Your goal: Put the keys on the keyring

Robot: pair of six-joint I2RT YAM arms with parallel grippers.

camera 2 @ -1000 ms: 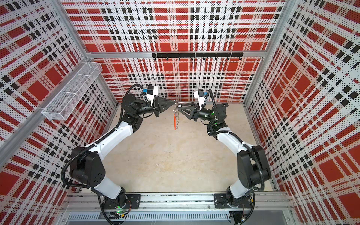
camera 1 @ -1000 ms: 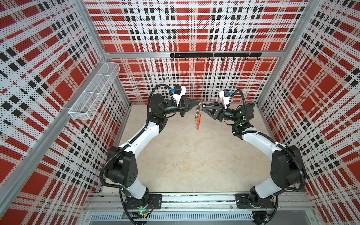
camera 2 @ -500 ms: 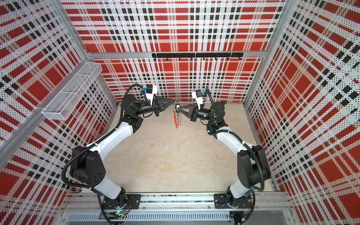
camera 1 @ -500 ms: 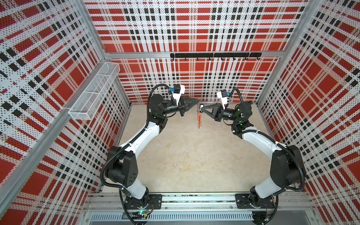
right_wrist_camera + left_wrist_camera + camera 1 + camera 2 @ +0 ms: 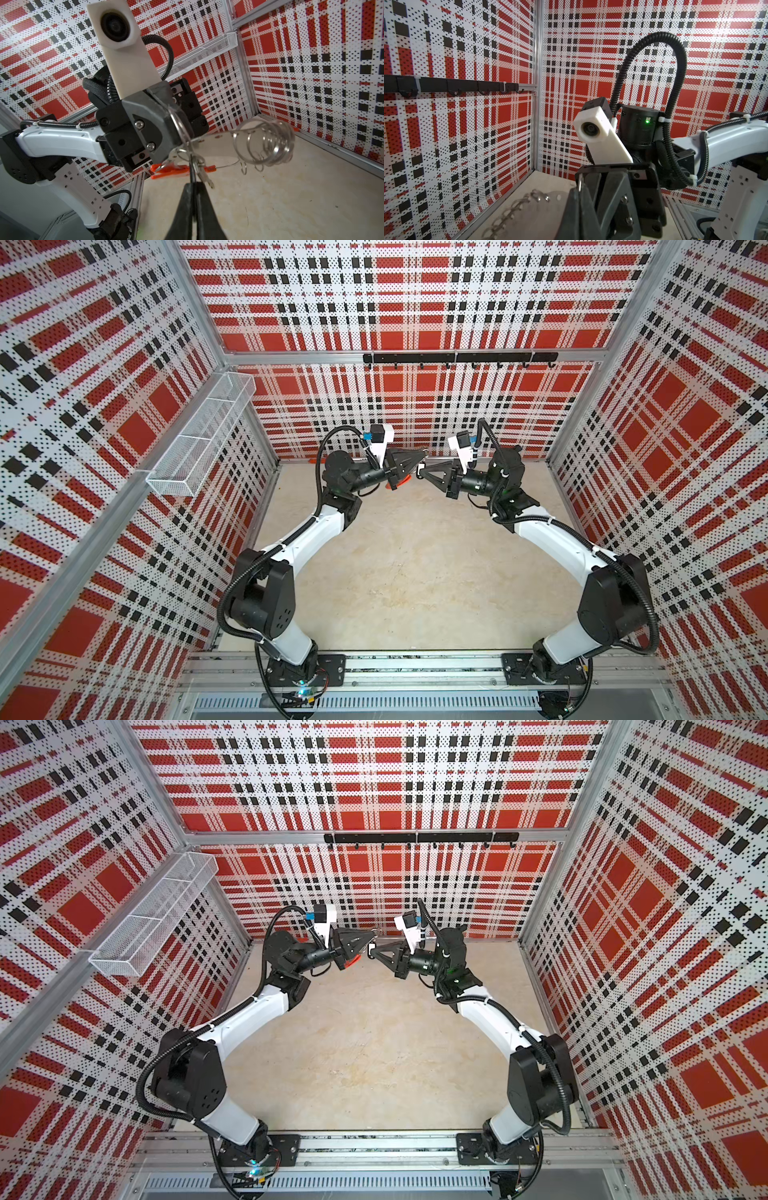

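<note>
The left gripper [image 5: 166, 158] is clamped on the keyring [image 5: 178, 169], steadying it above the worktop [image 5: 291, 197] — the right gripper [image 5: 194, 187], pinched together on the keys [image 5: 204, 176], holds them at its hoop, apparently for threading.

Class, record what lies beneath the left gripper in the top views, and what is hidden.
Beneath the left gripper, both top views show only a red-orange end of the keyring. The gripper covers most of the metal hoop.
</note>
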